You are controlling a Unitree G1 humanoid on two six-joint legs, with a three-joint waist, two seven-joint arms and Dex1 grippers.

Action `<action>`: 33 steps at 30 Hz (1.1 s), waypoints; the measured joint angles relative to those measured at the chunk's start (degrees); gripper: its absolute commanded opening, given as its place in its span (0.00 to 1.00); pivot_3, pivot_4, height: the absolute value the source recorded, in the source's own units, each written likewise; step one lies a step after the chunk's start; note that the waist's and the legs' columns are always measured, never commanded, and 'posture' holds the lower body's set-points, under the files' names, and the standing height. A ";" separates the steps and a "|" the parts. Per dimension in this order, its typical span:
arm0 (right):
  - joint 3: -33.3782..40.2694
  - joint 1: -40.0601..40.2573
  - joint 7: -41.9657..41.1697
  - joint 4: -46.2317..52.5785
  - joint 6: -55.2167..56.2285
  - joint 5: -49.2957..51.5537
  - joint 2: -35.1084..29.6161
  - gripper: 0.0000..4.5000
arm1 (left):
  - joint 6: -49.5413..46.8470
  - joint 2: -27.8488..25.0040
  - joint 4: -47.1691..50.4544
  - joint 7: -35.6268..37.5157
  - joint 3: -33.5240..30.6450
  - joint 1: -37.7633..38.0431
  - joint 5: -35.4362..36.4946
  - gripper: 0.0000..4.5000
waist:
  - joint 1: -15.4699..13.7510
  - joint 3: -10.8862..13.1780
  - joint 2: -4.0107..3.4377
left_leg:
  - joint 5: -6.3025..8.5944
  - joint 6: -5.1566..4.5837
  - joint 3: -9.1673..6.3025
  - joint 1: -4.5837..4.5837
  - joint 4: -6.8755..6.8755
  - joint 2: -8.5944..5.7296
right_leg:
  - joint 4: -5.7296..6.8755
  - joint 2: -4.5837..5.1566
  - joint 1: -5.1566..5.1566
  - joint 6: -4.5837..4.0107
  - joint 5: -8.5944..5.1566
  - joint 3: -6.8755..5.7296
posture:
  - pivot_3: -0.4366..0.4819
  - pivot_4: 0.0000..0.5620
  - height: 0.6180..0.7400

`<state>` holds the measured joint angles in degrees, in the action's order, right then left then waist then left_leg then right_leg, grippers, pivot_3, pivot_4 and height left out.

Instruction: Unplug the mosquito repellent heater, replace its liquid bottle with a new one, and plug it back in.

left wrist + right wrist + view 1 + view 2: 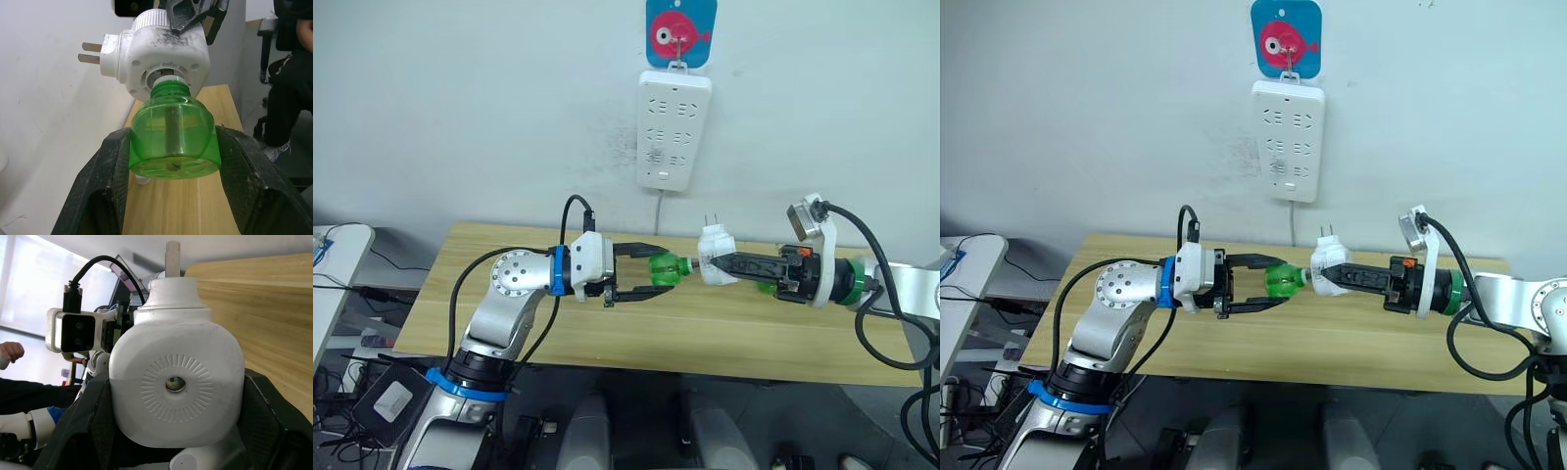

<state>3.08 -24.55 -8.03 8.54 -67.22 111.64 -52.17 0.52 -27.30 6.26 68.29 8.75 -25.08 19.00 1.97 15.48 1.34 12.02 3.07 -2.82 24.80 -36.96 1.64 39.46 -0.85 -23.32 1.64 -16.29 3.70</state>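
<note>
Showing scuffed white plastic, heater (164,61) faces green bottle (172,138).

A long white power strip (674,128) hangs upright on the pale wall (460,108), hooked at its twelve o'clock end to a blue square hanger with a pink fish (680,32) on it. A white cord (659,208) drops from the strip's six o'clock end down behind the wooden table (636,333). At nine o'clock of the table a white side surface (335,269) carries black cables (374,289). In the left wrist view a person in dark clothing (288,93) sits beyond the table's far end.
</note>
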 measured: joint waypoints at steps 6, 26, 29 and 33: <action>-0.08 -0.77 -1.23 -1.24 -1.26 -0.04 -0.33 0.66 | 0.13 0.01 0.22 0.20 0.00 -0.08 0.15 0.50 | -0.01 0.00 0.00 | 0.00 0.00 0.00 0.00 0.00 0.00 | -0.01 0.00 0.00 0.00 0.00 0.00 | 0.46 0.40 1.00; 0.14 -0.93 -1.22 -1.10 -1.30 -0.12 0.93 0.66 | 1.44 0.07 -0.07 -1.06 0.21 -0.08 -1.86 0.50 | 0.00 0.00 0.00 | 0.00 0.00 0.00 0.00 0.00 0.00 | -0.01 0.00 0.00 0.00 0.00 0.01 | 0.45 0.41 1.00; 0.08 -0.94 -1.44 -0.57 -1.55 -0.12 0.99 0.66 | 1.32 0.25 -0.06 -1.37 0.86 -0.22 -2.31 0.50 | -0.01 0.00 0.00 | 0.00 0.00 0.00 0.00 0.00 0.00 | -0.01 0.00 0.00 0.00 0.00 0.00 | 0.45 0.41 1.00; 0.08 -0.94 -1.44 -0.54 -1.77 -0.12 0.90 0.66 | 1.34 0.22 -0.06 -1.32 1.00 -0.38 -2.30 0.50 | 0.02 0.00 0.00 | 0.00 0.00 0.00 0.00 0.00 0.00 | 0.00 0.00 0.00 0.00 0.00 0.00 | 0.44 0.41 1.00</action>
<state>3.16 -25.49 -9.48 7.99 -68.98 111.51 -51.26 1.86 -27.08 6.20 66.97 9.75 -25.46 16.70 1.99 15.48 1.34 12.02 3.07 -2.82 24.80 -36.96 1.64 39.45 -0.85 -23.32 1.65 -16.30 3.70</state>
